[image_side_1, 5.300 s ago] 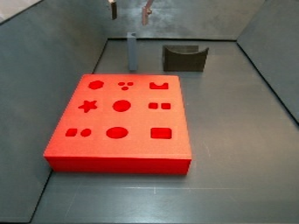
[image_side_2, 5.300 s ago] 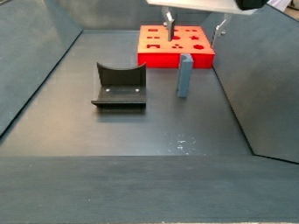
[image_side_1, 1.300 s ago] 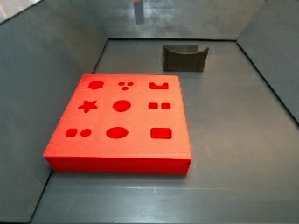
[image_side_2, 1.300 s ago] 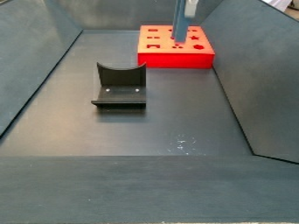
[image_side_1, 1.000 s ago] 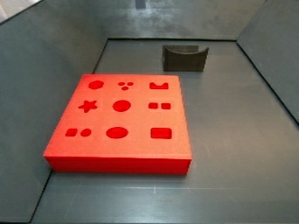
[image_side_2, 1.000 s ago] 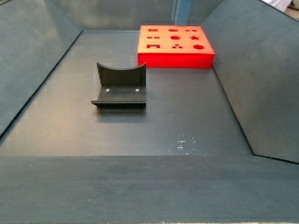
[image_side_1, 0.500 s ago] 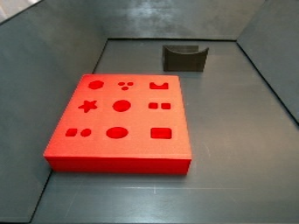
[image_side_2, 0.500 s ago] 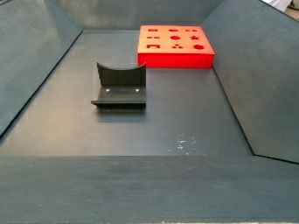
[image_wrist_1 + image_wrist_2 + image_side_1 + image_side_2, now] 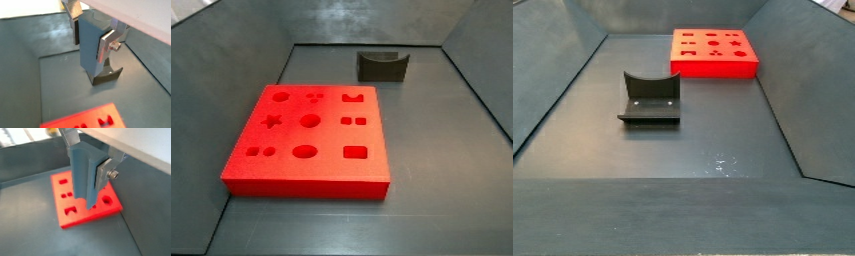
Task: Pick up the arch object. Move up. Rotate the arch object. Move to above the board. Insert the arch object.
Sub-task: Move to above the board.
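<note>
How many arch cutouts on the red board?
1: arch cutout at the board's far-right corner in a side view; none hidden. End effector, outside both side views, grips a blue-grey piece.

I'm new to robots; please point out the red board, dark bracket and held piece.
Board (image 9: 329,137): side view, bare top face.
Fixture (image 9: 647,110): side view, base plate.
Blue-grey piece (image 9: 81,188): wrist view, front face, in gripper (image 9: 87,175) above board.

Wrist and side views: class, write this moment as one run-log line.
pincer: shut on blue-grey piece, above floor, outside both side views | board: cutouts empty | fixture: on floor, apart from board
</note>
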